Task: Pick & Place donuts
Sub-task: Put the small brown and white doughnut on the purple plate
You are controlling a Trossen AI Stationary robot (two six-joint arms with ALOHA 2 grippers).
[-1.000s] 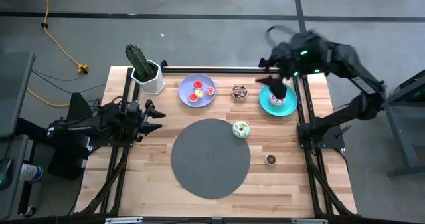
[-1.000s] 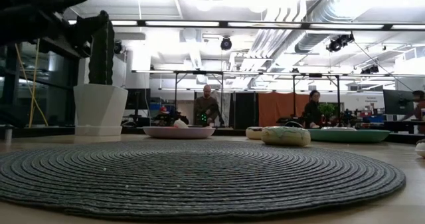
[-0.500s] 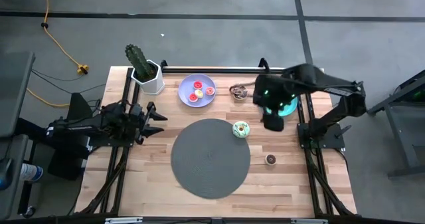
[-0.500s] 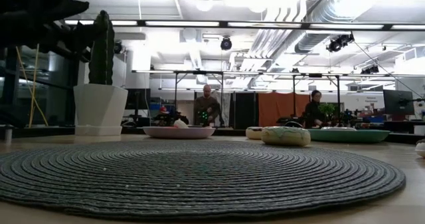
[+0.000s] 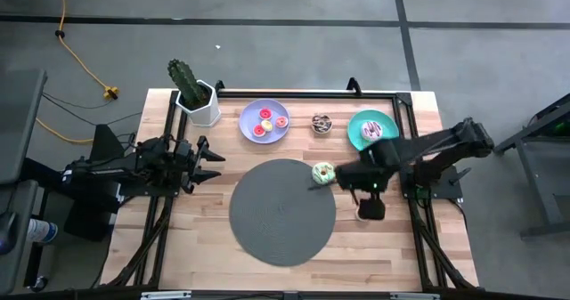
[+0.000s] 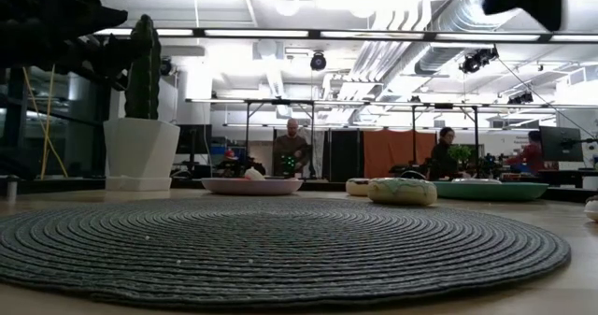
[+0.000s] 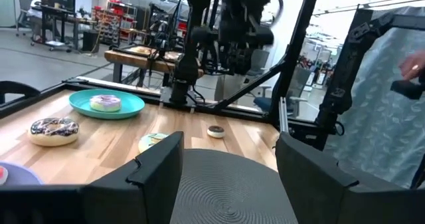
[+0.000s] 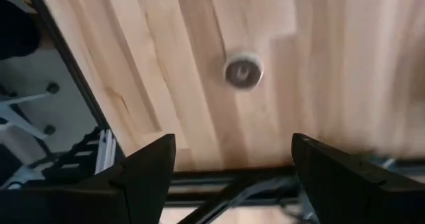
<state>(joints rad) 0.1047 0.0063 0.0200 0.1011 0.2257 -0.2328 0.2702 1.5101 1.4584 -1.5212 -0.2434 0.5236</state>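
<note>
Your right tool [image 5: 368,196], jaws apart and empty, hovers above the brown donut [image 8: 243,72], lined up to grab.

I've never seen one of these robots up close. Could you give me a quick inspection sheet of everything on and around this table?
Surface: wooden table with a big grey mat in the middle.
Job's things: four donuts on the lavender plate; pink donut on the teal plate; sprinkled chocolate donut between the plates; green donut at the mat's edge; small brown donut on bare wood.
Clutter: cactus in a white pot.
Grippers: left pincer open, waiting at the table's left side; right pincer open, above the brown donut.
Cables: yellow cable on the floor.
Surroundings: people in the room behind.
</note>
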